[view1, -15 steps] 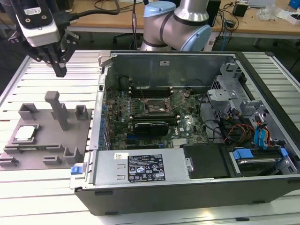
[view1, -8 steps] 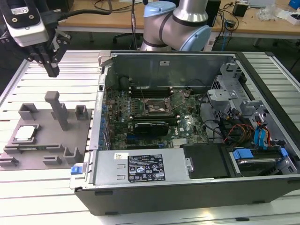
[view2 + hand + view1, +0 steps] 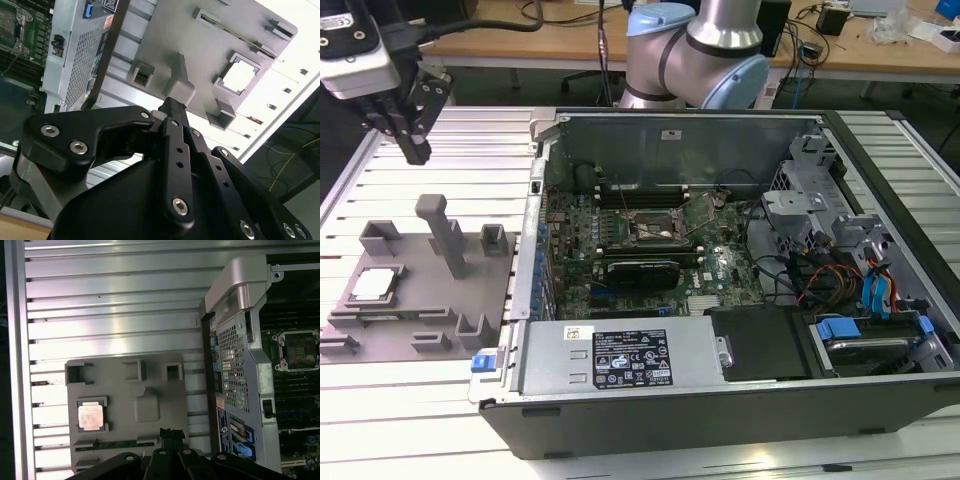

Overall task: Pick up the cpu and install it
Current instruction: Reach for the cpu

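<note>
Silvery cpu [image 3: 373, 285] in grey tray [image 3: 420, 285] (untouched); gripper [image 3: 417, 152] hovers above

- cpu [image 3: 90, 417]: pale silver top, dark rim
- holder plate [image 3: 415, 290]: plain grey
- table [image 3: 420, 420]: silver, ribbed stripes
- mobo [image 3: 720, 262]: green
- arm [image 3: 720, 30]: silver w/ lt-blue caps
</note>
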Controlling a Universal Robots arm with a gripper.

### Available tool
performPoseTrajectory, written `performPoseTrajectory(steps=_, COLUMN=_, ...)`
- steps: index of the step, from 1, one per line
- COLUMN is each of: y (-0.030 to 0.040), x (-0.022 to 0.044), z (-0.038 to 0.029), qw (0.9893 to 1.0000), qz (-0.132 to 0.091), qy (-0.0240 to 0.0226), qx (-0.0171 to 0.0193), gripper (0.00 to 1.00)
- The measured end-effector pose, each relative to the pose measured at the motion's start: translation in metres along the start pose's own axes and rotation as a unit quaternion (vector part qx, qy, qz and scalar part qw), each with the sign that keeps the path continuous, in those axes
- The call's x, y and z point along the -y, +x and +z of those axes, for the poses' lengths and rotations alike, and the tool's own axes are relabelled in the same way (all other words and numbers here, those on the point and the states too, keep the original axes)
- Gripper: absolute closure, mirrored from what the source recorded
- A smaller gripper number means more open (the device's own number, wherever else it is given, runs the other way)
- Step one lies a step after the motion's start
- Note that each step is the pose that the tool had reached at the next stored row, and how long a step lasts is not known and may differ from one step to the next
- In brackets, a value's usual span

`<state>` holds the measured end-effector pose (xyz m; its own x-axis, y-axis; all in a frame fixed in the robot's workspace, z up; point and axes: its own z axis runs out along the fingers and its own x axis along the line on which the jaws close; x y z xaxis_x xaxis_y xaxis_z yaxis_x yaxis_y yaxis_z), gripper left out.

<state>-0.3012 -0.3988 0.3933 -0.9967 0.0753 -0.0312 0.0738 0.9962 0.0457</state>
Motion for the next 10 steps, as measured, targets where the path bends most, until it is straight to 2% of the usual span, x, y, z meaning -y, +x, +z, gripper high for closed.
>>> performPoseTrajectory(steps=6, y=0.0165, x=0.0013, z=-0.0005, qw=1.0000, qz=0.000, qy=0.0000, qx=0.0004, gripper=0.89)
performPoseTrajectory(steps=10, y=0.0231, x=0.0018, z=0.0020, qw=1.0000, qz=0.000, qy=-0.0001, qx=0.0005, gripper=0.89)
